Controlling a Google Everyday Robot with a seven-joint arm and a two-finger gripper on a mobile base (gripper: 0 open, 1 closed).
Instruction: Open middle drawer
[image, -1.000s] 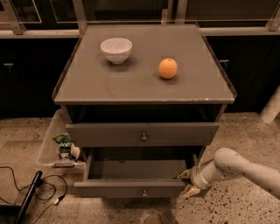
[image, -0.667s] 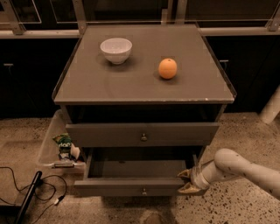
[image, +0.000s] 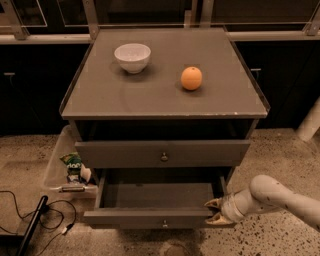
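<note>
The middle drawer (image: 150, 218) is a grey drawer with a small round knob (image: 165, 223). It stands pulled out low at the front of the grey cabinet, and its inside looks empty. My gripper (image: 215, 211) is at the right end of this drawer's front. It is closed on it, with one fingertip (image: 212, 203) behind the front panel and the other before it. The white arm (image: 280, 197) reaches in from the right. An upper drawer front (image: 162, 152) with its own knob sits pushed in above. The lowest drawer is out of view.
A white bowl (image: 132, 56) and an orange (image: 191, 78) sit on the cabinet top (image: 165, 95). A clear bin (image: 60, 165) with a snack bag stands on the floor at the left. Black cables (image: 30, 220) lie at the lower left. Dark cabinets stand behind.
The middle drawer has come out slightly further toward the camera. My gripper has moved with it at its right end.
</note>
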